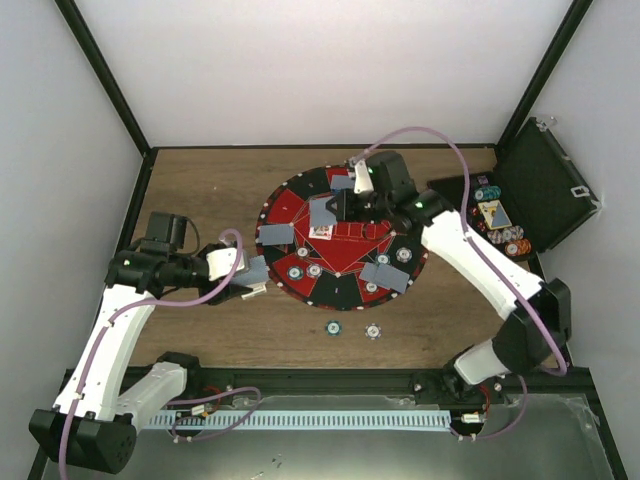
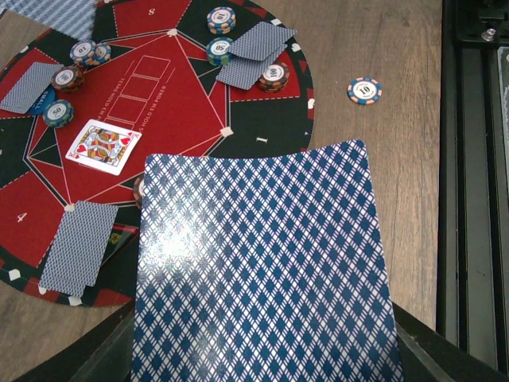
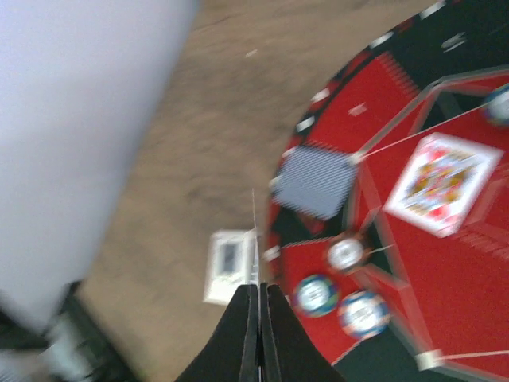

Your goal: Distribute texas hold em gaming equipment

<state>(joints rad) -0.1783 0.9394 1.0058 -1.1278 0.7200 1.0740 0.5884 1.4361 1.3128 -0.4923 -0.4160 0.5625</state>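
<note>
Left jaws: holding a deck of blue-backed cards across its width, with the contact itself hidden under the deck. It hangs at the mat's (image 2: 270, 131) edge.

Right jaws: pressed together on a single card (image 1: 322, 213), which shows edge-on in the blurred wrist view. It is above the mat centre, near the face-up king (image 2: 103, 146).

Judgement: the cards are light, thin and slick, and will bow easily. Grip shallowly on a short edge and release low.

Chip stacks (image 2: 221, 17) and dealt cards lie on the mat. Two loose chips (image 1: 332, 327) sit on the desk (image 1: 220, 180).

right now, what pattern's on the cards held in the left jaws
Blue-and-white diamond lattice on the cards, clearest in the left wrist view.
</note>
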